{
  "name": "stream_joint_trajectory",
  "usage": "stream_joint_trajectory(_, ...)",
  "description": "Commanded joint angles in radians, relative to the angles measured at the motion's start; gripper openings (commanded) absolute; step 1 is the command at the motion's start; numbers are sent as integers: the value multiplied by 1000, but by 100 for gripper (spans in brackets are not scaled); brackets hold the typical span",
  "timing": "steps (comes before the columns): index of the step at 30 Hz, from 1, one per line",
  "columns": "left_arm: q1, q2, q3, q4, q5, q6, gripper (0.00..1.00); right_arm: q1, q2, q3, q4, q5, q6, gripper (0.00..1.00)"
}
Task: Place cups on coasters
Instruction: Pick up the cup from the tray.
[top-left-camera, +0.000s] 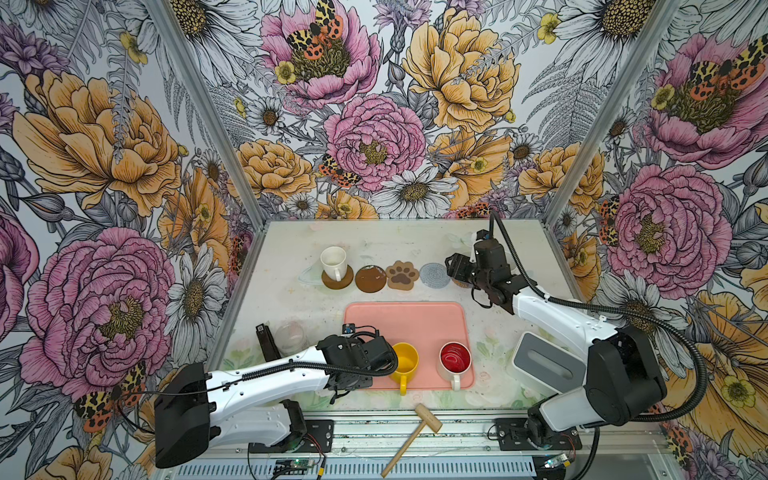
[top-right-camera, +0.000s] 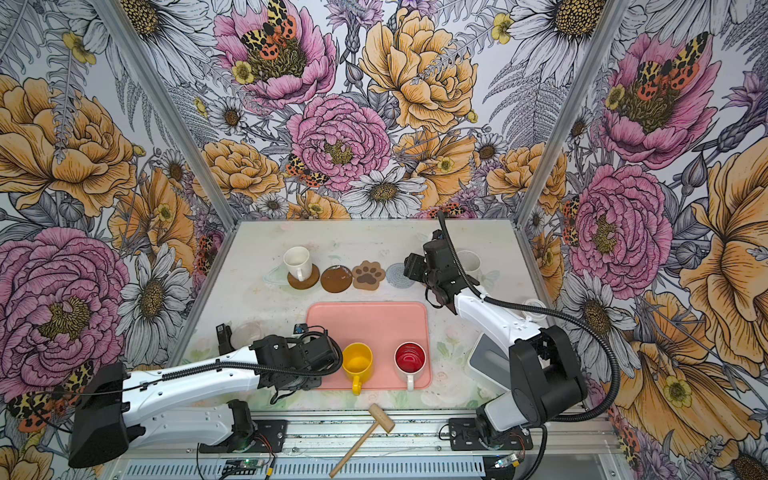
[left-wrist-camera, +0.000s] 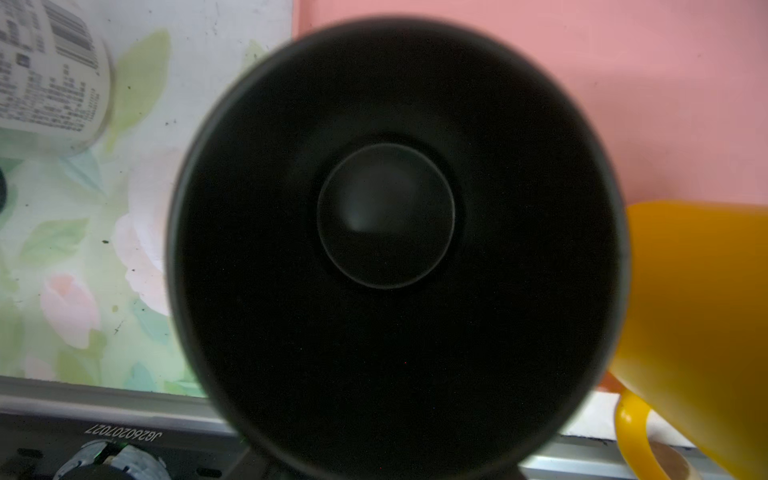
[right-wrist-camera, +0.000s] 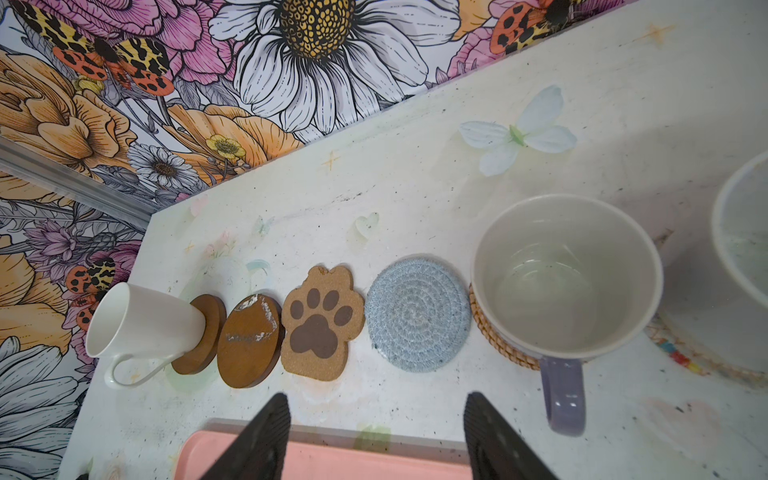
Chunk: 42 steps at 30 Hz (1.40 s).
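A row of coasters is laid along the far part of the table (top-left-camera: 291, 249); at its left end a white mug (top-left-camera: 333, 262) is stood on a brown disc (top-left-camera: 338, 281). A second brown disc (top-left-camera: 371, 279), a paw-shaped coaster (top-left-camera: 402, 274) and a grey-blue woven round (top-left-camera: 432, 274) lie bare. In the right wrist view a white mug with a lavender handle (right-wrist-camera: 567, 278) is seen seated on a tan woven round (right-wrist-camera: 494, 336), and just beyond it another white mug (right-wrist-camera: 744, 257) is cut off by the frame edge.

The right gripper (right-wrist-camera: 377, 399) is held above the table between the row and the pink tray (top-left-camera: 409, 316); its jaws are spread apart with nothing between them.

On the tray's near edge a yellow mug (top-left-camera: 404, 360) and a white mug with a red inside (top-left-camera: 455, 358) are stood upright, handles toward the robot. A black mug (left-wrist-camera: 386, 216) fills the left wrist view – seen straight down its mouth, just beside the yellow one, at the tray's near left corner. The left gripper (top-left-camera: 355, 374) is positioned directly over it, but its fingers are hidden in every view – whether they are parted or clamped on the mug cannot be told.

A wooden mallet (top-left-camera: 415, 436) lies on the front rail.
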<state>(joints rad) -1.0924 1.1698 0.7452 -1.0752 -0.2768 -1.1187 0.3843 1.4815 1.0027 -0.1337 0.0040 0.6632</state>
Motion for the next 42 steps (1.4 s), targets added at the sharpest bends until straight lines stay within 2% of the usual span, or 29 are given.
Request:
stream_joint_trajectory(1,23,5,-19,36,5,1,45,-11,13,-6,31,-2,7,68)
stream_joint_trajectory(14,57,30,-41,61,28,27,32,-15,20,-3,34,-8,9,68)
stream_joint_trajectory(18,58,40,-40,63,28,28,21,-16,19,-5,34,-7,9,68)
stream_joint_trajectory(22,60,44,-28,60,26,39,0,-17,15,-8,34,-9,9,68)
stream_joint_trajectory(36,87,60,172,-17,-77,133,0,-27,-3,-26,34,-4,9,68)
stream_joint_trajectory(42,165,86,265,-22,-103,228,0,-34,-11,-35,34,-5,9,68)
